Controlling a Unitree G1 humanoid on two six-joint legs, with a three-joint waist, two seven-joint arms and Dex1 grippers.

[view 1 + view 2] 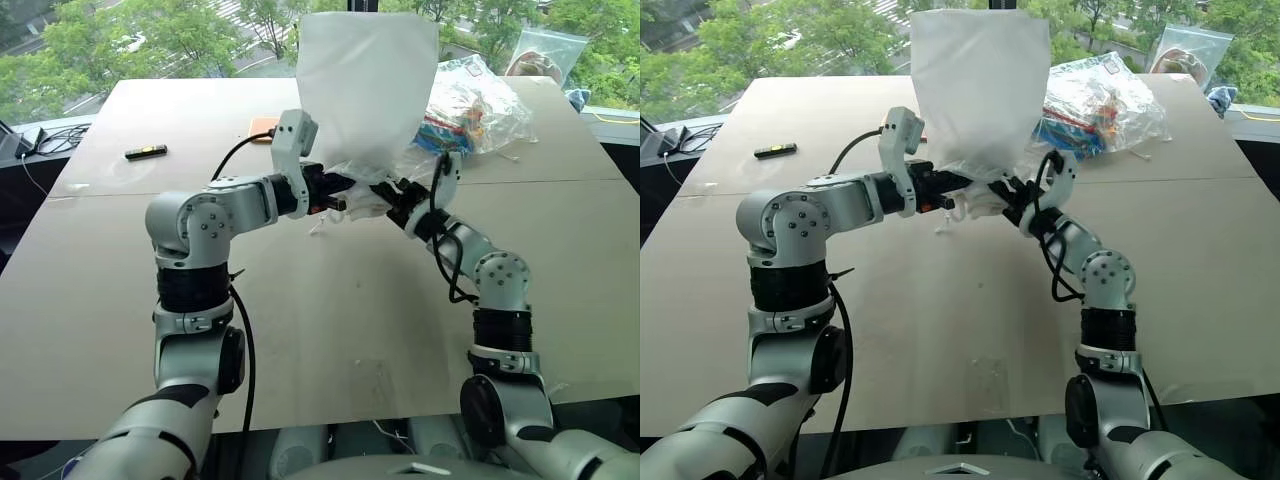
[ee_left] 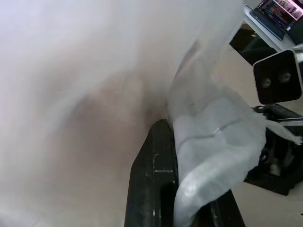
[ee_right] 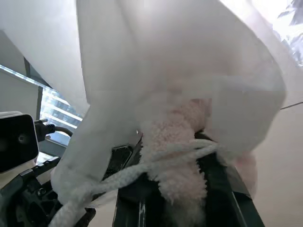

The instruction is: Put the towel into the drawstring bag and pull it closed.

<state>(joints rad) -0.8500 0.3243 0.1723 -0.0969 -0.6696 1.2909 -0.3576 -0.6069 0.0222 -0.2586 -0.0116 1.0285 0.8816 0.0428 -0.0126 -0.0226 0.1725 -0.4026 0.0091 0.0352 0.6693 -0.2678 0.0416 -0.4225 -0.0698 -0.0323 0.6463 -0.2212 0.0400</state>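
Above the table (image 1: 300, 330), both claws clamped: left claw (image 1: 345, 193) on drawstring bag (image 1: 368, 85), right claw (image 1: 392, 203) on towel (image 3: 177, 156); no legible writing.

Lighting: daylight is coming in from the windows beyond the far edge of the counter (image 1: 330, 300), bright and even; sunlit trees (image 1: 120, 50) outside are rendering vividly. Backlight is passing through the drawstring bag (image 1: 365, 85), which is glowing white and near overexposure.
Shadows: soft, faint ones are lying on the counter.
Glare: mild sheen is showing on a clear plastic bag (image 1: 475, 105).
Focus, head views: both are staying sharp, with slight bending at the edges.
Focus, wrist views: fabric close to the lens is blurring into a pale haze; the towel (image 3: 177, 142) is reading soft, pinkish.
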